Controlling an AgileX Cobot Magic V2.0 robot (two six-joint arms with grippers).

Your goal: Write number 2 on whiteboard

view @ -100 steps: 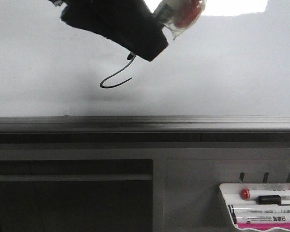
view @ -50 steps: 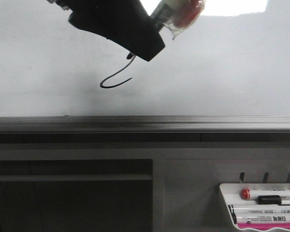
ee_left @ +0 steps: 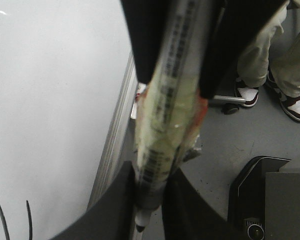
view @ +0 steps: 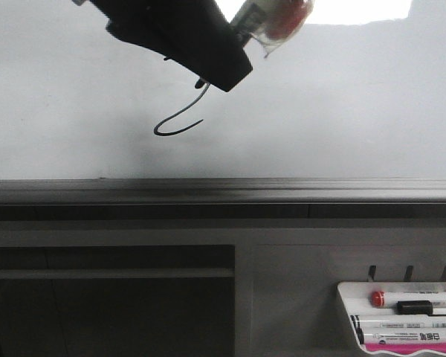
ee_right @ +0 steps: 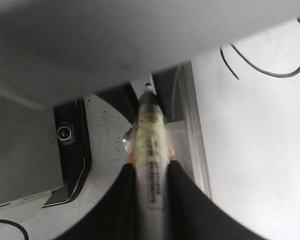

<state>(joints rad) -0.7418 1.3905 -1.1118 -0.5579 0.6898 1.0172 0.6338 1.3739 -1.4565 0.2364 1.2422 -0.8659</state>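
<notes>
Tool over number 2 top

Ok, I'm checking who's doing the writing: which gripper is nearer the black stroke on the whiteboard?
Left. The left gripper holds the marker near its tip, right at the stroke's top end; the right gripper holds the same marker's back end, farther off.
</notes>
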